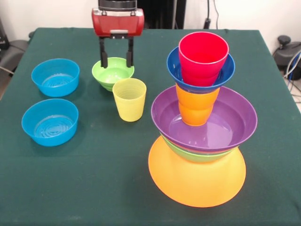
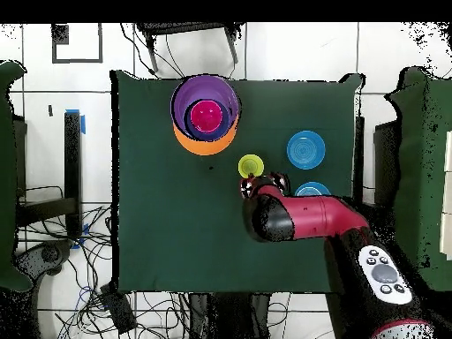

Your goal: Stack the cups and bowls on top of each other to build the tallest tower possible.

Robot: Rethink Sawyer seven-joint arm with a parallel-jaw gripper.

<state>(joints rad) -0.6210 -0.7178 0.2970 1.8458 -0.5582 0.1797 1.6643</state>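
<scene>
Front view, left to right. Far left: two light blue bowls, upright and apart on the green table, not yet stacked and free for pickup. Next: gripper lowered over the small green bowl, fingers spread, one tip over the bowl's far-left rim and the other over its hollow near the far-right rim, gripping nothing; judged as positioned to pinch the rim for a lift, though contact cannot be confirmed. Just beside and in front: yellow cup, upright, mouth up, standing alone as a later piece. Right: tower, built widest-first for stability: large orange bowl inverted as a cone base, large green bowl and purple bowl nested upright on it, orange cup standing in the purple bowl, dark blue bowl seated on that cup, red cup in the blue bowl, leaning slightly. Four pieces remaining off the column. Overhead view: arm covering the green bowl, tower well apart from it.
</scene>
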